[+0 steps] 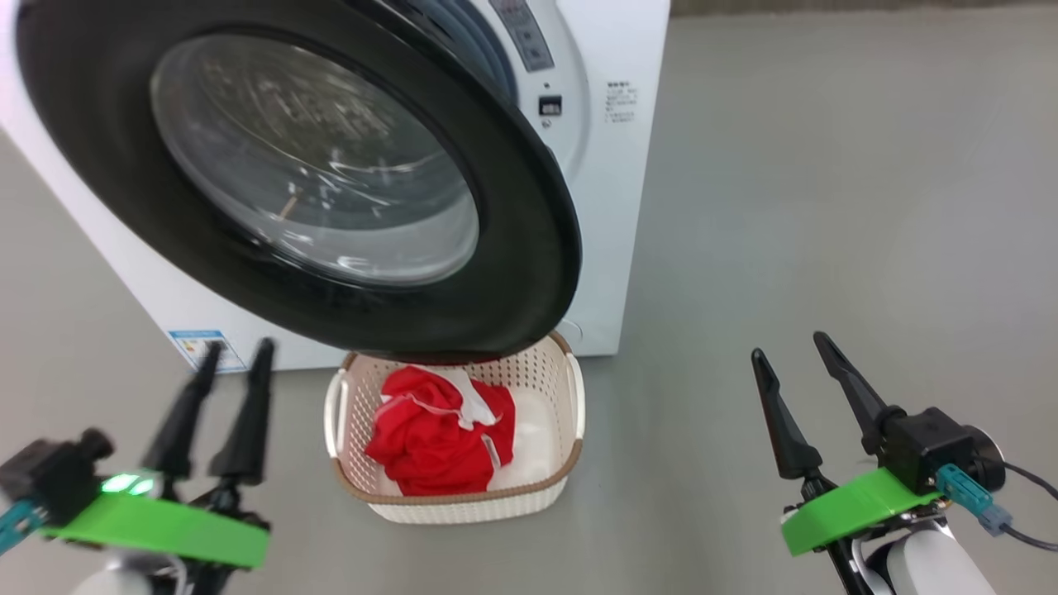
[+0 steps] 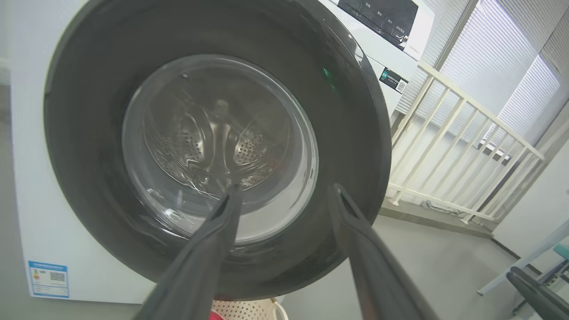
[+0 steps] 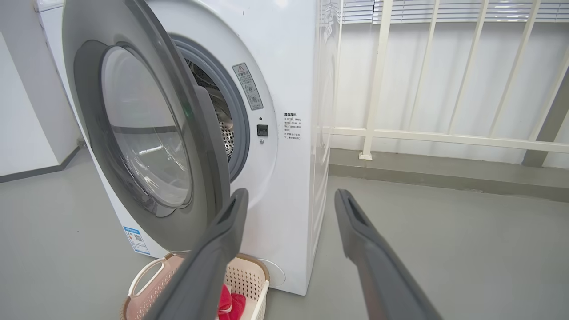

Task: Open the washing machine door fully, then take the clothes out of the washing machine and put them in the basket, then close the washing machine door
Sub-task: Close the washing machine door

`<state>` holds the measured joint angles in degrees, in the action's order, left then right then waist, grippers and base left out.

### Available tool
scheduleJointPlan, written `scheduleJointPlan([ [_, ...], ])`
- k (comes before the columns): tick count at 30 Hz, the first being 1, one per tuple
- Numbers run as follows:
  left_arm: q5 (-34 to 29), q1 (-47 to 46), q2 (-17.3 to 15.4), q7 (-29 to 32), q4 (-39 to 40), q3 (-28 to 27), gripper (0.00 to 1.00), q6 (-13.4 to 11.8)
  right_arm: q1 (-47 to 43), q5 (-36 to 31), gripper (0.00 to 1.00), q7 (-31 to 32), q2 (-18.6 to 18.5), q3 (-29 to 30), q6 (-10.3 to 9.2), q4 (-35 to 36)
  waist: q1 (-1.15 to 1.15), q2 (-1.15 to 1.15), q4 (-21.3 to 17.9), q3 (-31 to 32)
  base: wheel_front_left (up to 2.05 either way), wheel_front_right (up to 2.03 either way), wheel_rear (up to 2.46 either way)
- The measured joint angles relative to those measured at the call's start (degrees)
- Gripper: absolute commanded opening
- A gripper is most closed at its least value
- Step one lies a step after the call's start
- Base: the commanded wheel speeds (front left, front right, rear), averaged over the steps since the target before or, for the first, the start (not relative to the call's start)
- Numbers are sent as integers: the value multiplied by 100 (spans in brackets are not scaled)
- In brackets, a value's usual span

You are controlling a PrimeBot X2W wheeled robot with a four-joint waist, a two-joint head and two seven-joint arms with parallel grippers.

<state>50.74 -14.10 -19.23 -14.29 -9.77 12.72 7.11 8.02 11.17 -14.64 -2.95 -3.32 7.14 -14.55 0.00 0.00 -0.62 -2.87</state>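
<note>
Washing machine door (image 1: 529, 207) ajar, clothes (image 1: 430, 438) in the basket (image 1: 573, 388).
On your head view, the left gripper (image 1: 241, 345) sits at 8 o'clock, fingers spread wide and empty; the door hangs partly swung out at 11 o'clock, covering the basket's far rim; the red clothes lie bunched inside the basket at 6 o'clock, before the washing machine (image 1: 620, 207); the right gripper (image 1: 788, 345) sits at 4 o'clock, fingers likewise apart, holding nothing.

The left tool (image 1: 238, 347) hangs low at the robot's left, its two dark fingers parted and pointing forward. The right tool (image 1: 787, 347) mirrors it, fingers equally spread.
</note>
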Motion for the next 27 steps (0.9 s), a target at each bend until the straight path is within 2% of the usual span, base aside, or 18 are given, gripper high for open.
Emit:
scheduleJointPlan([
  [4, -1081, 310, 65, -2, 32, -566, 100, 0, -116, 0, 100, 1, 1, 88, 0, 69, 0, 0, 81, 166, 0, 0, 0],
  [7, -1863, 710, 318, -2, 102, -875, 100, 3, -175, 0, 100, 1, 4, 169, 0, 193, 0, 0, 150, 287, 0, 0, 0],
  [9, -2168, 872, 374, -1, 111, -927, 100, 4, -231, 0, 100, 1, 8, 244, -1, 215, 0, 0, 176, 339, 0, 0, 0],
  [19, -3428, 1454, 753, -2, 311, -1301, 100, 5, -503, 36, 100, 0, 20, 448, -1, 387, 0, 0, 223, 546, 0, 0, 0],
  [27, -3677, 1601, 971, -2, 375, -1441, 100, 5, -571, 196, 100, 1, 25, 452, 0, 417, 0, 0, 153, 570, 0, 0, 0],
])
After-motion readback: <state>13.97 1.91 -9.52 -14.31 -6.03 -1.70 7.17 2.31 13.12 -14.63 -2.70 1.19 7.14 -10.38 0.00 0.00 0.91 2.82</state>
